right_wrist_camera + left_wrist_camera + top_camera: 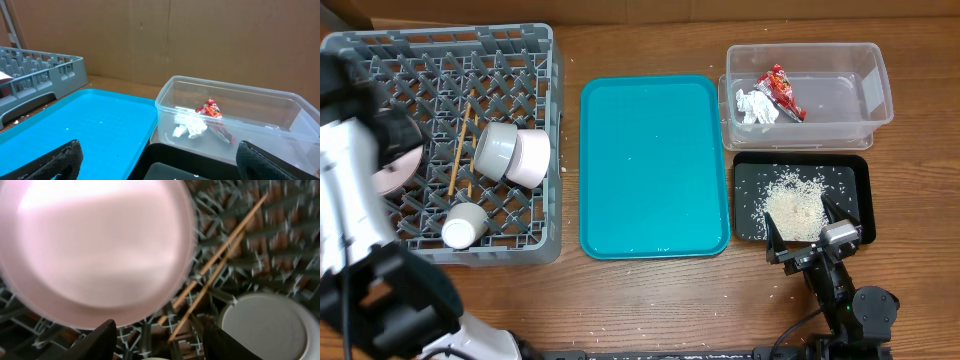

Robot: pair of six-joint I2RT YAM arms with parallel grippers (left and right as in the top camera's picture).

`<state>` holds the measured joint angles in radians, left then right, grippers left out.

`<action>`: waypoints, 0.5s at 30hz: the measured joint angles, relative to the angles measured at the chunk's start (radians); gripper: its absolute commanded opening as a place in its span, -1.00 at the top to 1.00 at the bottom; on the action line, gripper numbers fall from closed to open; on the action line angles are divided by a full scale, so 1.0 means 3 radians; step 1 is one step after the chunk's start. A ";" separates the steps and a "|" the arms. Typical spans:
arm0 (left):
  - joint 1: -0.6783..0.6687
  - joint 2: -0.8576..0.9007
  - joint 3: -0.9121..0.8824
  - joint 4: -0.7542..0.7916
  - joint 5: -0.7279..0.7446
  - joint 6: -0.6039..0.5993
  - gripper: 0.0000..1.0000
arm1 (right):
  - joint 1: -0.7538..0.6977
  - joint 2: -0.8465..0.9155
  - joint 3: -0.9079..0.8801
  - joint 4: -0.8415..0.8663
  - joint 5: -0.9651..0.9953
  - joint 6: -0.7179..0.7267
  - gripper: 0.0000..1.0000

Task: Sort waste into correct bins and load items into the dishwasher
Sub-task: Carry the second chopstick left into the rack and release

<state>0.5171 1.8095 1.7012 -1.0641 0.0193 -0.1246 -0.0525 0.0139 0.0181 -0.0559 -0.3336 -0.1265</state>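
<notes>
We are looking at the grey dish rack (430, 75) sitting at the far left of the counter (650, 300). It is carrying the plate (395, 172) on its left side and the two chopsticks (460, 150) lying side by side on the lattice. It is also carrying a grey-rimmed bowl (496, 150) and a white bowl (530, 158), tipped over and touching each other, and a small cup (463, 225) lying by its near wall. Our left fingers (100, 342) are hovering over the plate, standing partly apart with lattice and the ends of the chopsticks showing between them. Right of the rack the teal tray (655, 165) is lying flat. At the far right the clear tub (865, 70) is holding the red wrapper (782, 92) and the white tissue (755, 107). Just nearer, the black tray (850, 180) is holding the rice (795, 205). Our right fingers (60, 162) are standing wide apart at the black tray's near edge, gripping nothing.
</notes>
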 measured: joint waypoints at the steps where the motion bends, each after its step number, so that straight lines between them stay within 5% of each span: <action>1: 0.0154 -0.0037 0.0000 0.0014 0.0126 -0.0057 -0.15 | 0.0000 -0.0001 0.0000 0.0000 0.0000 -0.0001 -1.00; 6: 0.0787 -0.0046 0.0000 0.0019 0.0477 -0.0292 -0.09 | 0.0000 -0.0001 0.0000 0.0000 0.0000 0.0000 -1.00; 15: 0.1139 0.0411 0.0000 -0.0006 0.0547 -0.0390 0.14 | 0.0000 -0.0001 0.0000 0.0000 0.0000 0.0000 -1.00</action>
<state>0.8589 1.9327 1.7012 -1.0660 0.1833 -0.2417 -0.0525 0.0135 0.0181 -0.0559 -0.3336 -0.1265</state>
